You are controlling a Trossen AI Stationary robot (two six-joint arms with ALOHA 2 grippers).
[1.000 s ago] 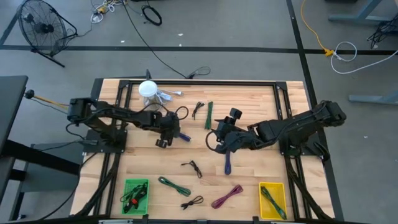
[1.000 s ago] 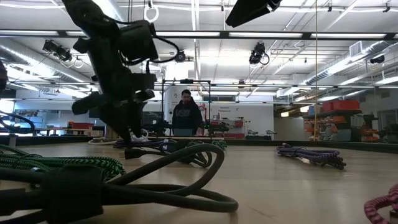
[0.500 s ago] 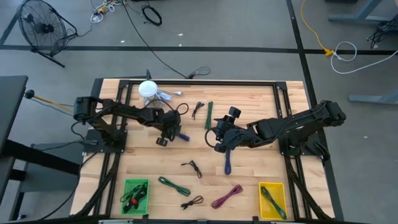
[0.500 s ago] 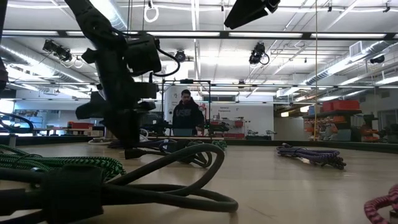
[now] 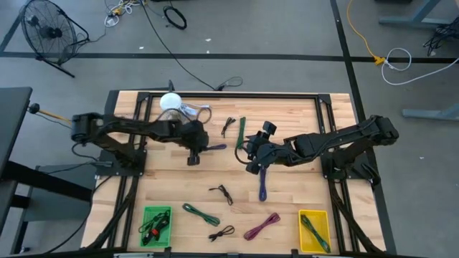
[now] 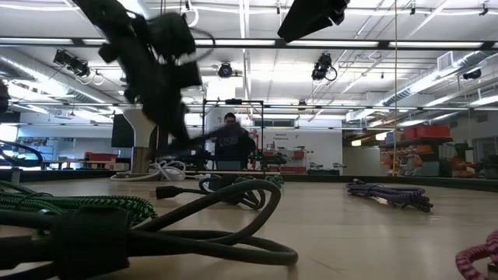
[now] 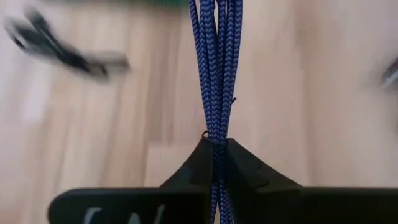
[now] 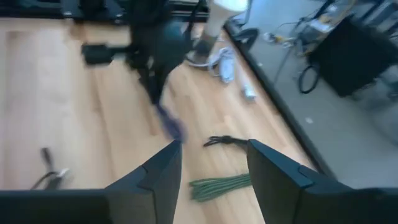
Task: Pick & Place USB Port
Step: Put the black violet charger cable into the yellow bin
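Cable first: the blue cable [image 7: 216,68] runs straight out from between my left fingers [image 7: 186,174], which are clenched on it, its braided strands pinched where the two dark tips meet. From above, my left gripper [image 5: 192,147] sits over the middle-left of the table [image 5: 287,208], and the cable trails from it toward the centre.

Just behind that gripper stands a white cup [image 5: 171,102] with a pale cord [image 5: 197,110] beside it. Near the table's middle lie a small black cable [image 5: 229,125] and a green bundle [image 5: 242,133], side by side.

My right gripper [image 5: 252,159] hangs close to the centre with its fingers [image 8: 155,180] spread apart and holding nothing; a dark purple cable [image 5: 262,186] lies on the wood just below it.

Toward the front edge are a black cable [image 5: 222,192], a green cable [image 5: 201,213], another black one [image 5: 222,233] and a pink cable [image 5: 262,226]. A green bin [image 5: 147,212] at the front left holds cables, and a yellow bin [image 5: 323,215] at the front right holds a green one.

From table height, a thick black cable [image 6: 194,225] loops across the foreground, and a person [image 6: 232,144] shows in the room beyond.
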